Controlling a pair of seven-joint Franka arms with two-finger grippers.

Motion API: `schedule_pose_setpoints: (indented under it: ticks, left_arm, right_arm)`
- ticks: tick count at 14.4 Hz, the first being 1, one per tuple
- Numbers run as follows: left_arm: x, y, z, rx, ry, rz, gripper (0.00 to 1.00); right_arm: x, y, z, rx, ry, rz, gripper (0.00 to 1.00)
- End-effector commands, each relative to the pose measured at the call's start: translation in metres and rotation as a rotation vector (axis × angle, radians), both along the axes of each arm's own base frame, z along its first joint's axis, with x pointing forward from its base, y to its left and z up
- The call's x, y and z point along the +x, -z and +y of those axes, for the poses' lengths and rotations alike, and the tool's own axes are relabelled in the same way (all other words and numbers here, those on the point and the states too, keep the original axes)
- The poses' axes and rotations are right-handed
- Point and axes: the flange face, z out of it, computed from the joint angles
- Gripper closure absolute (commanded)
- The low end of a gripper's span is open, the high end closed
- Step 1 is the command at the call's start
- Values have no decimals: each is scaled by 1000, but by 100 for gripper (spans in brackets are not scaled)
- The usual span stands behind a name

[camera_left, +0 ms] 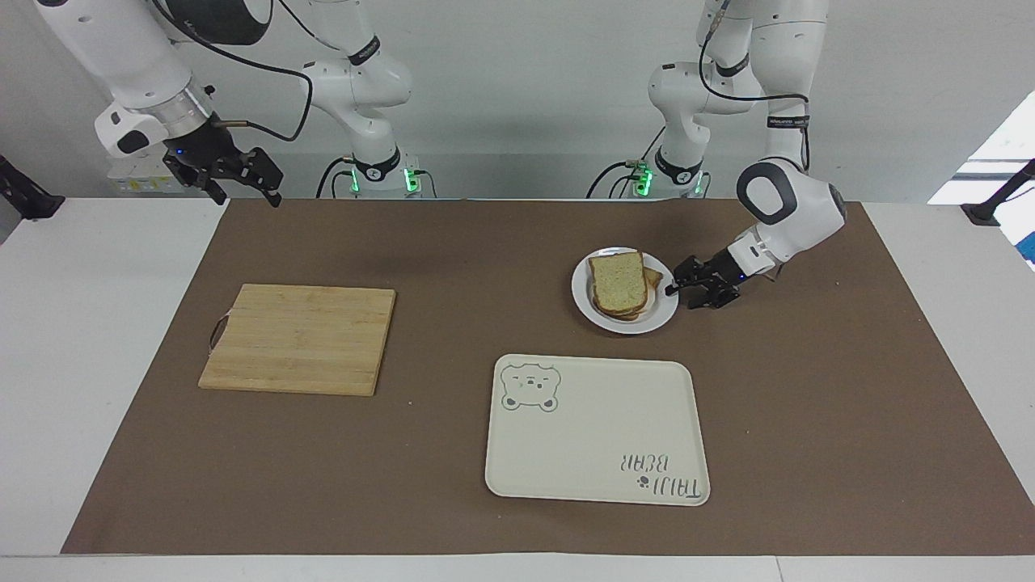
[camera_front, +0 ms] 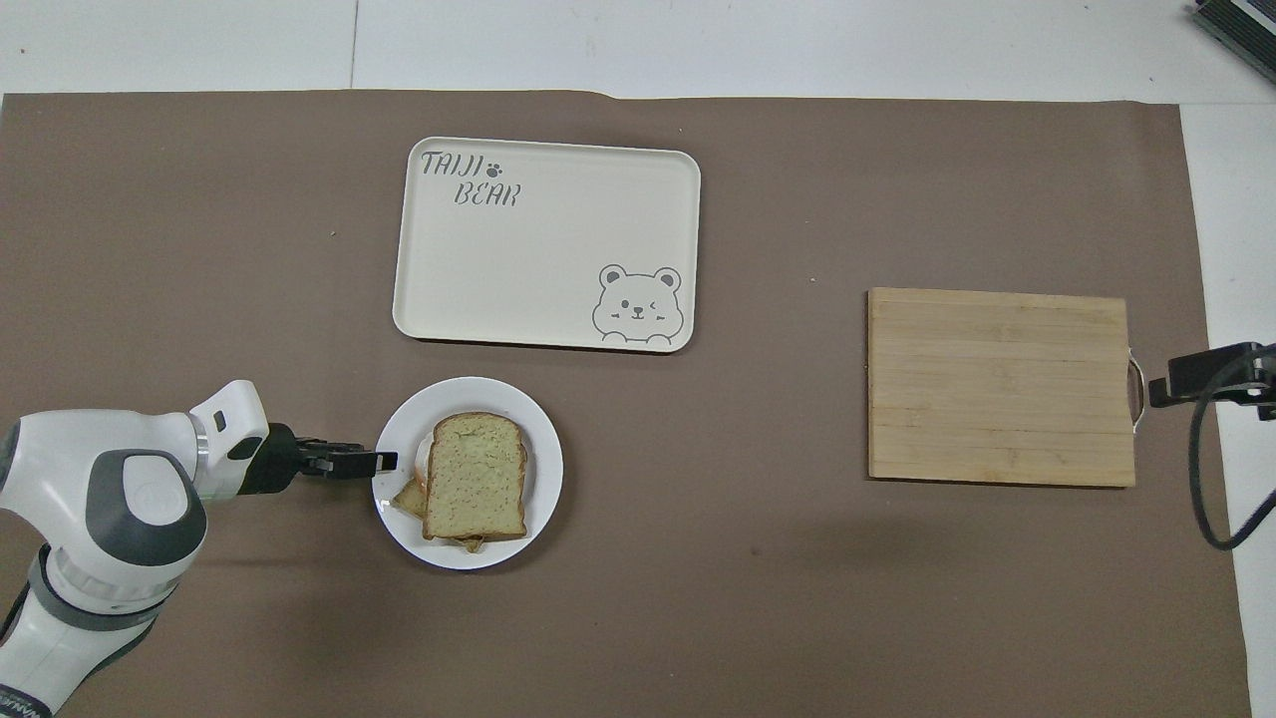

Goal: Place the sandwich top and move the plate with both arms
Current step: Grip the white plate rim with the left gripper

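Note:
The sandwich top (camera_left: 618,280) lies on a stack of bread on the white plate (camera_left: 639,326), and it also shows in the overhead view (camera_front: 476,476) on the plate (camera_front: 543,469). A browner slice's corner sticks out under it. My left gripper (camera_left: 686,293) is low and open at the plate's rim, on the side toward the left arm's end; its fingertip (camera_front: 384,461) overlaps the rim seen from above. My right gripper (camera_left: 238,179) is open, empty and raised over the table's edge at the right arm's end, where it also shows in the overhead view (camera_front: 1171,374).
A cream bear-printed tray (camera_left: 597,428) lies farther from the robots than the plate, seen from above too (camera_front: 546,244). A wooden cutting board (camera_left: 299,338) lies toward the right arm's end (camera_front: 1000,386). A brown mat covers the table.

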Motion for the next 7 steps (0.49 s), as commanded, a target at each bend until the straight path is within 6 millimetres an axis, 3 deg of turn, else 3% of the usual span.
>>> schedule_pose_setpoints:
  ticks: [1,3,6,7]
  left_arm:
    - [-14,5,-7,-26,-11,2,30]
    - [-14,4,-8,-31,-9,4,36]
    - [-16,3,-10,-56,-5,21,62]
    - [-16,2,-11,-78,-23,25,67]
  right_arm:
    - [6,-25,8,-31,-26,-54,0]
    - [6,-44,12,-53,-37,-84,0]
    - [5,-54,16,-81,-48,-101,0]
    - [5,-56,25,-100,-71,-115,0]
